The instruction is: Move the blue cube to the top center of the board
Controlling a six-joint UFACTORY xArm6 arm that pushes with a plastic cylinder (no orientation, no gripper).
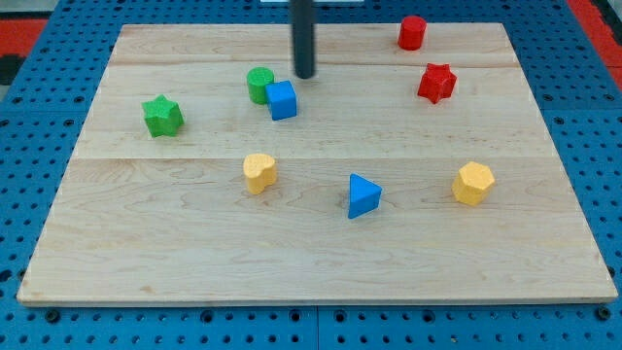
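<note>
The blue cube (282, 100) sits on the wooden board (311, 253), left of centre in the upper half, touching a green cylinder (259, 85) on its upper left. My tip (305, 75) is just above and to the right of the blue cube, a small gap away from it. The dark rod rises from the tip out of the view's top.
A green star (162, 116) lies at the left. A red cylinder (412, 32) and a red star (436, 83) are at the upper right. A yellow block (259, 172), a blue triangular block (363, 195) and a yellow hexagon (473, 183) lie across the lower middle.
</note>
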